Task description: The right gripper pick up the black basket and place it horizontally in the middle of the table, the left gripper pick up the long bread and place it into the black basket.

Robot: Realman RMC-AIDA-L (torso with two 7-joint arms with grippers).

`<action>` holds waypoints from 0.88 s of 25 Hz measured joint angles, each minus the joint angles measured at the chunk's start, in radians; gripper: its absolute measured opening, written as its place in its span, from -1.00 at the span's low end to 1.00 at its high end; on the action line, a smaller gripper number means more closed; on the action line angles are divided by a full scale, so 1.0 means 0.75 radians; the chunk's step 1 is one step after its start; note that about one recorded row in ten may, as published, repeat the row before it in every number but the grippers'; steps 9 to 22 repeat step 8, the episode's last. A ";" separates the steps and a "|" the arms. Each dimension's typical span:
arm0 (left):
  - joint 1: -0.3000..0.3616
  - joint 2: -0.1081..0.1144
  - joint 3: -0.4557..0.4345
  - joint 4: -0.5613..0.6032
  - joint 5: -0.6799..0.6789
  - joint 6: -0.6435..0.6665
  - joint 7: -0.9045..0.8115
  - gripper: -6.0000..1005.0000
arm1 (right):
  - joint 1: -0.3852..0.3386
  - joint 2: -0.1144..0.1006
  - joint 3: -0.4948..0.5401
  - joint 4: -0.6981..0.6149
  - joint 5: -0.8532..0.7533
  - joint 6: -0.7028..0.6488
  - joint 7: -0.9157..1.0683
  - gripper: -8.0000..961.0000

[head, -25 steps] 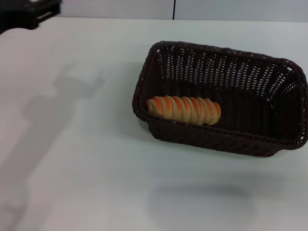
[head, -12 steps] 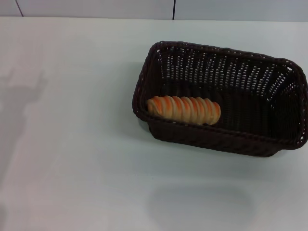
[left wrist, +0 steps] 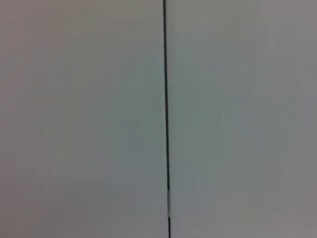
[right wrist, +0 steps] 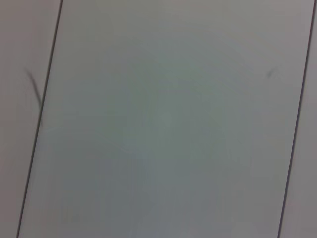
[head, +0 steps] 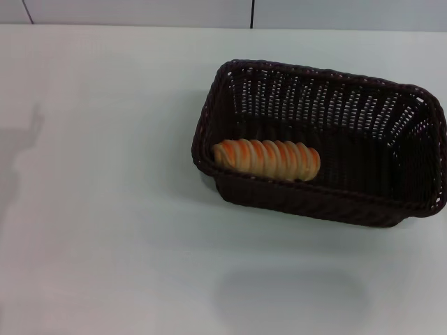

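Note:
The black basket (head: 328, 202) lies lengthwise across the white table (head: 105, 209), right of the middle in the head view. The long bread (head: 267, 159) lies inside it, along the near wall at the basket's left end. Neither gripper shows in any view. The left wrist view and the right wrist view show only pale wall panels with thin dark seams.
A faint shadow of an arm lies on the table at the left edge (head: 17, 150). A grey wall with a dark vertical seam (head: 251, 12) runs behind the table's far edge.
The left arm's dark part at the top left corner has left the head view. Its shadow on the table has slid to the left edge. Basket and bread have not moved.

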 joint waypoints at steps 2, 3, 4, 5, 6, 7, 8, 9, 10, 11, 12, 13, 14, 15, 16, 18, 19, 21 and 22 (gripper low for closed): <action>-0.001 0.000 -0.003 0.000 0.000 0.000 -0.001 0.62 | -0.016 0.016 -0.020 -0.013 0.000 -0.009 -0.077 -0.01; -0.003 0.000 -0.010 0.001 0.000 -0.002 -0.003 0.62 | -0.023 0.018 -0.033 -0.021 0.000 -0.021 -0.109 -0.01; -0.003 0.000 -0.010 0.001 0.000 -0.002 -0.003 0.62 | -0.032 0.019 -0.050 -0.030 0.000 -0.039 -0.135 -0.01; -0.004 -0.002 -0.016 -0.003 0.000 -0.004 -0.004 0.62 | -0.040 0.020 -0.061 -0.035 0.000 -0.054 -0.145 -0.01; -0.004 -0.003 -0.015 -0.008 0.000 -0.004 -0.004 0.62 | -0.063 0.020 -0.083 -0.040 0.003 -0.084 -0.151 -0.01; -0.005 -0.003 -0.014 -0.014 0.000 -0.005 -0.004 0.62 | -0.063 0.020 -0.083 -0.040 0.003 -0.084 -0.151 -0.01; -0.005 -0.004 -0.013 -0.017 0.000 -0.005 -0.004 0.62 | -0.071 0.019 -0.088 -0.039 0.005 -0.088 -0.151 -0.01; -0.005 -0.004 -0.013 -0.017 0.000 -0.005 -0.004 0.62 | -0.071 0.019 -0.088 -0.039 0.005 -0.088 -0.151 -0.01; -0.005 -0.004 -0.013 -0.017 0.000 -0.005 -0.004 0.62 | -0.071 0.019 -0.088 -0.039 0.005 -0.088 -0.151 -0.01; -0.005 -0.004 -0.013 -0.017 0.000 -0.005 -0.004 0.62 | -0.071 0.019 -0.088 -0.039 0.005 -0.088 -0.151 -0.01; -0.005 -0.004 -0.013 -0.017 0.000 -0.005 -0.004 0.62 | -0.071 0.019 -0.088 -0.039 0.005 -0.088 -0.151 -0.01; -0.005 -0.004 -0.013 -0.017 0.000 -0.005 -0.004 0.62 | -0.071 0.019 -0.088 -0.039 0.005 -0.088 -0.151 -0.01; -0.005 -0.004 -0.013 -0.017 0.000 -0.005 -0.004 0.62 | -0.071 0.019 -0.088 -0.039 0.005 -0.088 -0.151 -0.01; -0.005 -0.004 -0.013 -0.017 0.000 -0.005 -0.004 0.62 | -0.071 0.019 -0.088 -0.039 0.005 -0.088 -0.151 -0.01; -0.005 -0.004 -0.013 -0.017 0.000 -0.005 -0.004 0.62 | -0.071 0.019 -0.088 -0.039 0.005 -0.088 -0.151 -0.01; -0.005 -0.004 -0.013 -0.017 0.000 -0.005 -0.004 0.62 | -0.071 0.019 -0.088 -0.039 0.005 -0.088 -0.151 -0.01; -0.005 -0.004 -0.013 -0.017 0.000 -0.005 -0.004 0.62 | -0.071 0.019 -0.088 -0.039 0.005 -0.088 -0.151 -0.01; -0.005 -0.004 -0.013 -0.017 0.000 -0.005 -0.004 0.62 | -0.071 0.019 -0.088 -0.039 0.005 -0.088 -0.151 -0.01; -0.005 -0.004 -0.013 -0.017 0.000 -0.005 -0.004 0.62 | -0.071 0.019 -0.088 -0.039 0.005 -0.088 -0.151 -0.01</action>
